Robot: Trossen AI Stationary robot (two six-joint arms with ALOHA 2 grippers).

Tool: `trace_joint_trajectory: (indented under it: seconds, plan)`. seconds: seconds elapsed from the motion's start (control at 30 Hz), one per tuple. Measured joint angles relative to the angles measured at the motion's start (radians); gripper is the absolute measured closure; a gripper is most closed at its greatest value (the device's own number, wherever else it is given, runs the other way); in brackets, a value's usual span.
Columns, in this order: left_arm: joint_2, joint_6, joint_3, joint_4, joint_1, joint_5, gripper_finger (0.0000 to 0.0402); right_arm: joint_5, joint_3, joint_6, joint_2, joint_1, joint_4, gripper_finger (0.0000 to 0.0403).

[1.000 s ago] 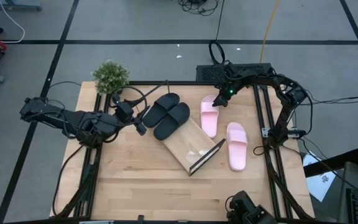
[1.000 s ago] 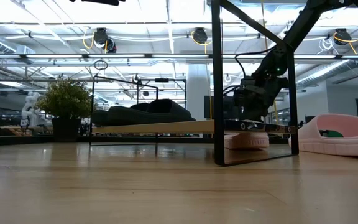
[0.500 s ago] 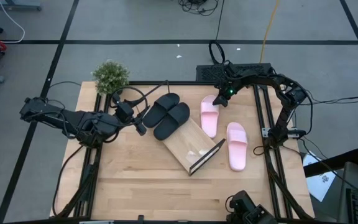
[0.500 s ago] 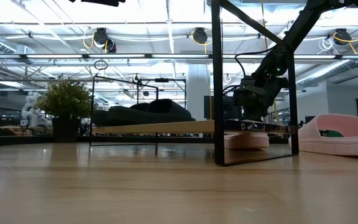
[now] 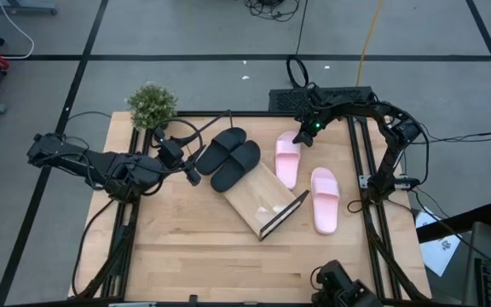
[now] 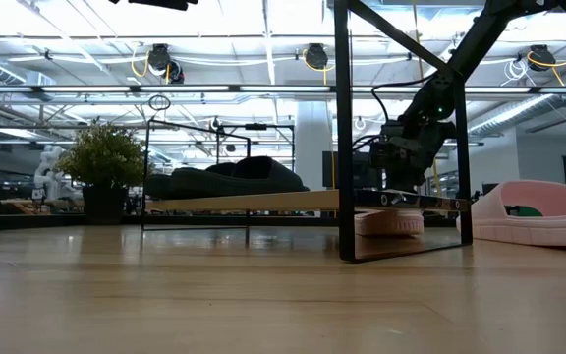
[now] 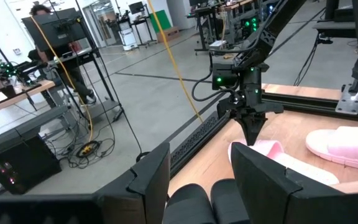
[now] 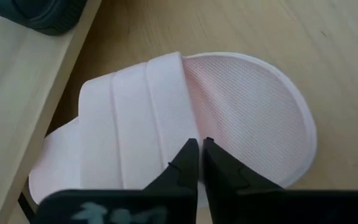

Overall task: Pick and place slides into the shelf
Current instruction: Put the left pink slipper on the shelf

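Right gripper (image 5: 297, 139) pinched shut, empty, over strap of pink slide (image 5: 286, 159) at shelf's (image 5: 262, 199) 1 o'clock. Second pink slide (image 5: 325, 199) at 3 o'clock. Black pair (image 5: 228, 157) on shelf's far end. Left gripper (image 5: 193, 175) part open, just beside black pair. Plant (image 5: 152, 104) at table's 10 o'clock corner.

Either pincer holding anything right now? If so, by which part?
Right pincer is shut over the pink slide at the strap's heel-side edge; whether it actually pinches the strap cannot be told. Left pincer is open, holding nothing.
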Motion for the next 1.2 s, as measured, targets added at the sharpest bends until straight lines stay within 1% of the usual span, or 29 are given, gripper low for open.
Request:
trace_joint_trajectory:
  seconds: [0.07,0.17,0.47,0.63,0.87,0.97,1.2]
  plan:
    - [0.000,0.000,0.000,0.000,0.000,0.000,0.0225,0.002,0.000,0.003,0.000,-0.007,0.005,0.0401]
    - [0.000,0.000,0.000,0.000,0.000,0.000,0.0225,0.034,0.000,0.006,0.000,-0.018,0.011,0.0402]
    - [0.000,0.001,0.000,0.000,0.000,0.000,0.0224,0.046,0.007,0.021,-0.001,-0.044,0.023,0.0402]
    - [0.000,0.000,0.000,0.000,0.000,-0.001,0.0224,0.068,0.036,0.067,-0.005,-0.060,0.072,0.0403]
    - [0.000,0.000,0.000,0.000,0.000,0.000,0.0224,0.049,0.095,0.083,-0.005,-0.068,0.045,0.0403]
    - [0.000,0.000,0.000,0.000,0.000,-0.001,0.0224,0.011,0.097,0.074,-0.005,-0.068,0.033,0.0403]
    - [0.000,0.006,0.000,0.000,0.000,0.000,0.0224,0.000,0.097,0.058,-0.006,-0.067,0.010,0.0400]
